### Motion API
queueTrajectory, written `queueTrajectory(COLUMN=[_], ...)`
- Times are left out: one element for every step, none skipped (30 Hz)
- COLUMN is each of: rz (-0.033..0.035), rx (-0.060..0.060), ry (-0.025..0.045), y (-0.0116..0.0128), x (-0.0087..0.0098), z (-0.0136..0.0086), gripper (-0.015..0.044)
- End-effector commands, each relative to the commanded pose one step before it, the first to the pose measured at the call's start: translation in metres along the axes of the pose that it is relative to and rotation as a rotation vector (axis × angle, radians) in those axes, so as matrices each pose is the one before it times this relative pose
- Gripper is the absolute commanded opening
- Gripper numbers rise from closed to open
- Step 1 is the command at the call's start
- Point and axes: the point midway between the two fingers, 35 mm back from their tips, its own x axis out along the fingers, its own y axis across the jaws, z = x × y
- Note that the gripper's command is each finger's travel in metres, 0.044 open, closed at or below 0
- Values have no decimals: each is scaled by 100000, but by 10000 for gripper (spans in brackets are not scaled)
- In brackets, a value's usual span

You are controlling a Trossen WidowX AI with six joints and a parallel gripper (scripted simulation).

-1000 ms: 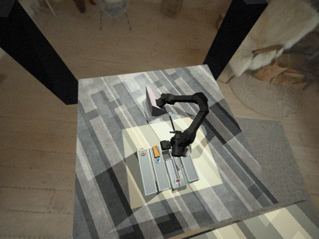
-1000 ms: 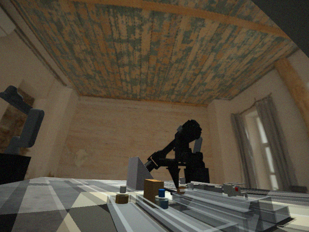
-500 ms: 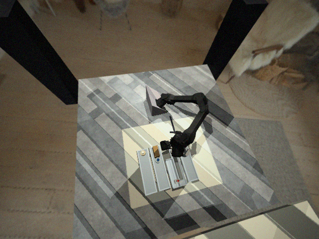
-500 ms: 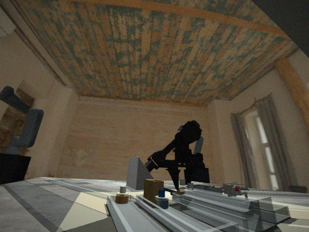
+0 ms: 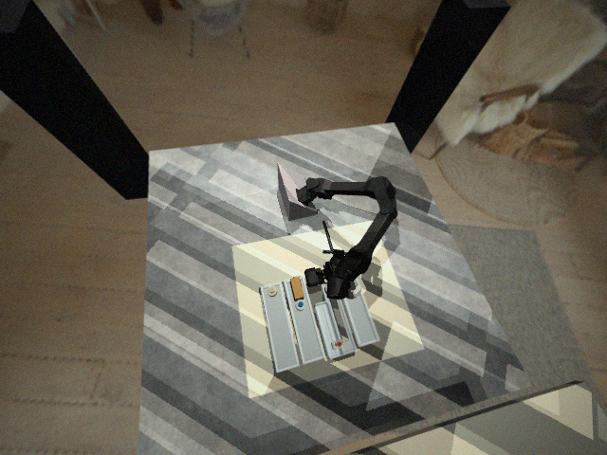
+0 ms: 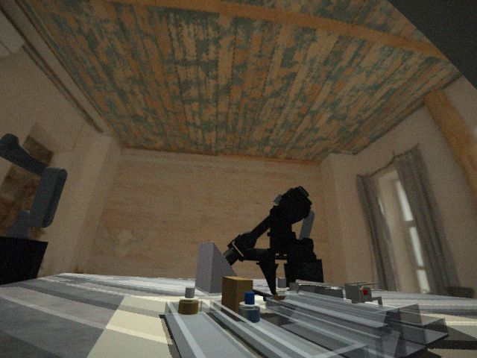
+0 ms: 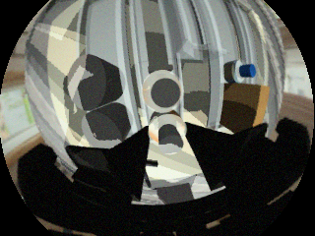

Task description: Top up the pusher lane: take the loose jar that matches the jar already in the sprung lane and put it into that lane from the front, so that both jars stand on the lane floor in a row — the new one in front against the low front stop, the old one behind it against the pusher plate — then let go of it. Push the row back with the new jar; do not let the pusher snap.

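Observation:
My gripper (image 7: 165,127) (image 6: 276,294) is shut on a round jar (image 7: 170,136) with a pale rim and a grey top, an orange tint at its side. A similar jar (image 7: 164,92) stands directly ahead of it, in line with the shaded narrow lane (image 7: 157,51). The two jars look close together or touching in the wrist view. In the exterior view an orange-brown piece (image 6: 279,297) shows at my fingertip, low by the lane fronts. The arm hides the fingertips in the top view. The front stop, the pusher plate and the held jar's base cannot be made out.
Two wide dark-topped jars (image 7: 105,81) (image 7: 109,122) stand to the left in the wrist view. An amber block (image 5: 297,287) (image 6: 237,291) (image 7: 241,105) and a blue-topped jar (image 5: 300,304) (image 6: 249,298) (image 7: 247,70) occupy a neighbouring lane. A tan jar (image 5: 271,291) (image 6: 188,306) stands in the outer lane. A red marker (image 5: 339,344) (image 6: 365,292) sits at the far end.

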Motion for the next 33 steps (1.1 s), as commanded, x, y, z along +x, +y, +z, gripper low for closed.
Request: queueTrajectory(rz=[785, 2, 2, 2, 2, 2, 2, 2, 2, 2, 2, 2, 3, 3, 3, 3, 3, 3, 3, 3, 3, 6, 3, 1, 0, 0, 0, 0, 0, 0, 0, 0, 0], rx=[-1595, 0, 0, 0, 0, 0, 0, 0, 0, 0, 0, 0, 0, 0, 0, 0, 0, 0, 0, 0, 0, 1, 1, 1, 1, 1, 1, 1, 1, 1, 1, 1, 1], ry=[-1980, 0, 0, 0, 0, 0, 0, 0, 0, 0, 0, 0, 0, 0, 0, 0, 0, 0, 0, 0, 1, 2, 1, 1, 1, 1, 1, 1, 1, 1, 1, 1, 1], y=[213, 0, 0, 1, 1, 1, 1, 1, 1, 1, 1, 1, 1, 1, 1, 1, 1, 1, 1, 1, 1, 1, 0, 0, 0, 0, 0, 0, 0, 0, 0, 0, 0], x=[15, 28, 28, 28, 28, 28, 28, 28, 28, 28, 28, 28, 28, 28, 28, 28, 28, 28, 28, 28, 28, 60, 27, 11, 0, 0, 0, 0, 0, 0, 0, 0, 0], z=[574, -5, -5, -5, -5, -5, -6, -6, -6, -6, -6, -6, -6, -6, -6, -6, -6, -6, -6, -6, -10, -31, -26, -27, -17, -17, -17, -17, -17, -17, -17, -17, -17], gripper=[0, 0, 0, 0, 0, 0, 0, 0, 0, 0, 0, 0, 0, 0, 0, 0, 0, 0, 0, 0, 0, 0, 0, 0, 0, 0, 0, 0, 0, 0, 0, 0, 0])
